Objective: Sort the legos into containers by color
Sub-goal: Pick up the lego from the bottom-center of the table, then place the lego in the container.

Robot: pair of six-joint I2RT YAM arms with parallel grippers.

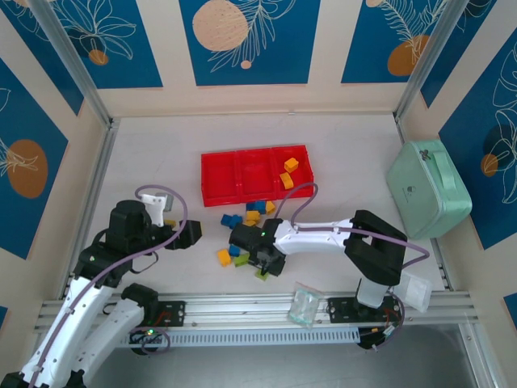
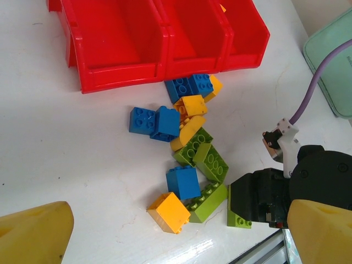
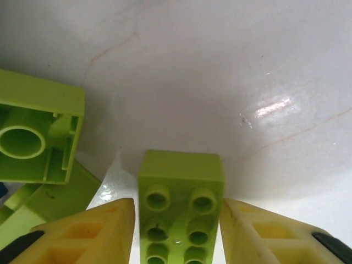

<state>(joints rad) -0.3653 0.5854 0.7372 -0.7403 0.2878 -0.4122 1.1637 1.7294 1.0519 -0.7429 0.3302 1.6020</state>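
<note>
The red tray (image 1: pixel 212 194) lies at mid-table, with orange legos (image 1: pixel 288 172) in its right compartment. In front of it, blue, lime and orange legos (image 2: pixel 190 146) lie loose in a pile. My right gripper (image 3: pixel 179 234) is down at the pile's near end, and its yellow fingers (image 3: pixel 93 231) are closing around a lime green lego (image 3: pixel 181 171) that rests on the table. The same lego (image 2: pixel 237 221) peeks out from under that gripper (image 1: pixel 265 268) in the left wrist view. My left gripper (image 1: pixel 191 234) hovers left of the pile, open, with nothing between its fingers (image 2: pixel 38 231).
A mint green case (image 1: pixel 428 190) stands at the right edge. A small clear bag (image 1: pixel 305 307) lies on the front rail. Another lime lego (image 3: pixel 38 132) lies close to the left of the one between my right gripper's fingers. Walls enclose the table on three sides.
</note>
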